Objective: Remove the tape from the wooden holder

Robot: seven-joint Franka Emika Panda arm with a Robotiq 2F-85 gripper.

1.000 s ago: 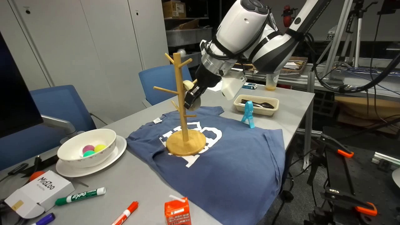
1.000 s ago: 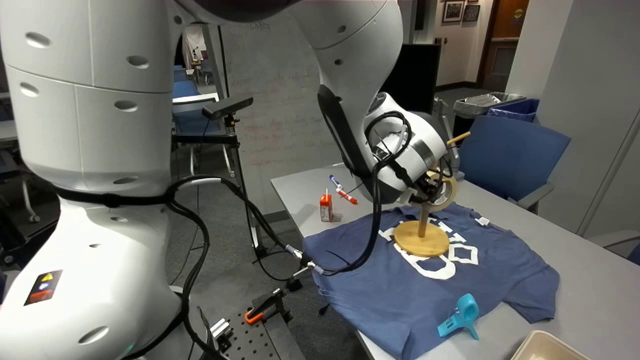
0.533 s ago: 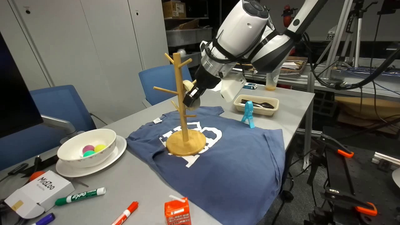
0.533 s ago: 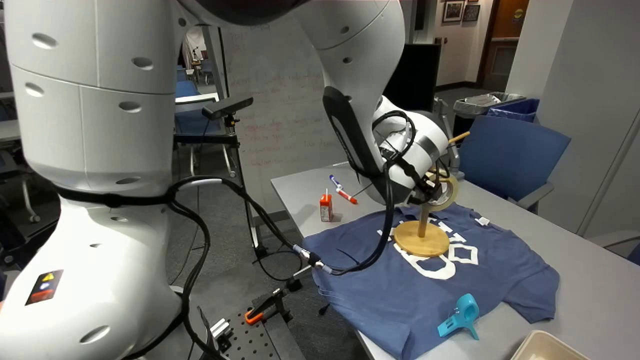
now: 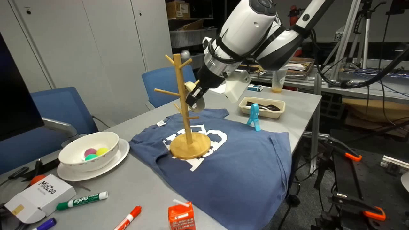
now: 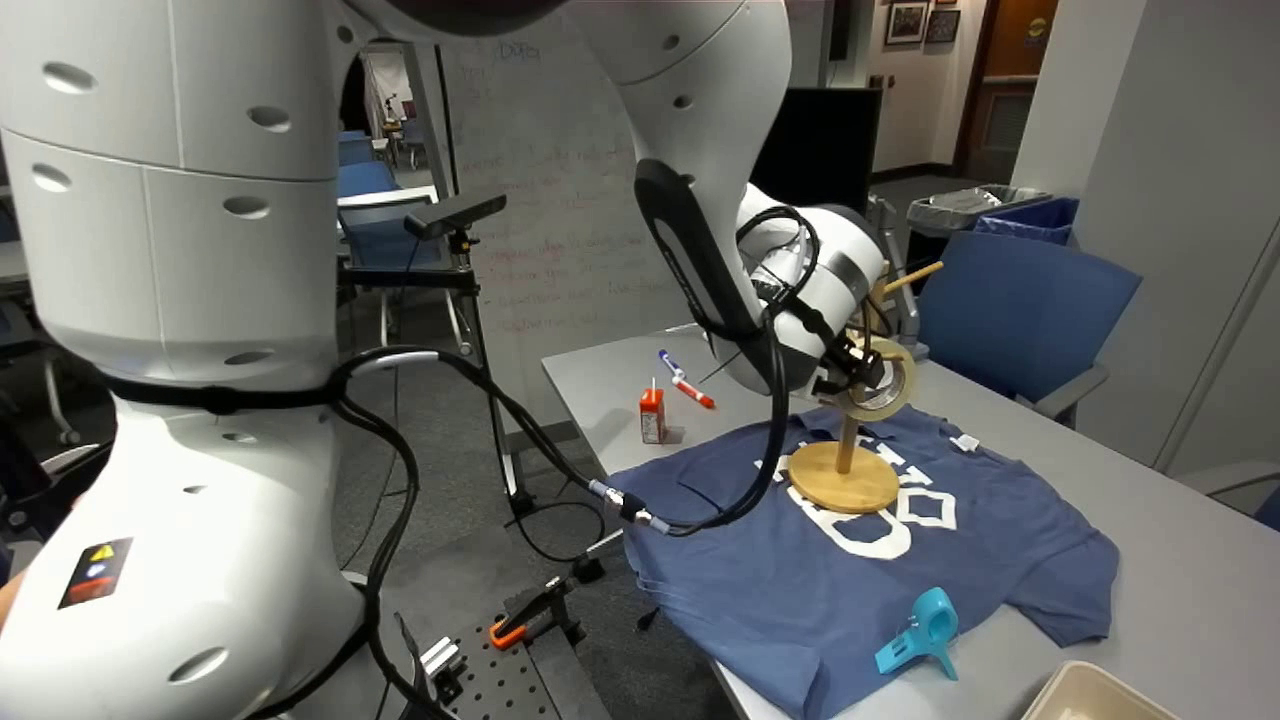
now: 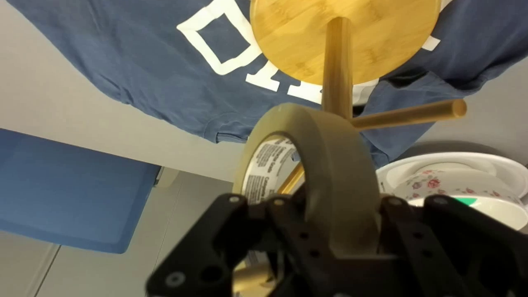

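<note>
The tape point(image 7: 346, 165), a pale cream ring, is still around a branch peg of the wooden holder; it shows in both exterior views point(image 5: 200, 104) point(image 6: 906, 388). A peg shows through its hole in the wrist view. The wooden holder point(image 5: 185, 118) stands on its round base, its pole leaning a little left in that exterior view; its base also shows elsewhere point(image 6: 843, 482) point(image 7: 288, 41). My gripper point(image 7: 332, 222) is shut on the tape's ring wall, one finger inside the hole and one outside. In an exterior view the gripper point(image 5: 192, 99) is close beside the pole.
The holder stands on a blue T-shirt point(image 5: 243, 166). Other bare pegs point(image 5: 166, 92) stick out from the pole. A bowl point(image 5: 73, 156) on a plate, a blue clip point(image 5: 254, 116), a beige tray point(image 5: 279, 113) and a red carton point(image 5: 181, 217) are on the table.
The holder's pole top has shifted slightly left in an exterior view while its base stayed put. The gripper and tape have moved slightly with it.
</note>
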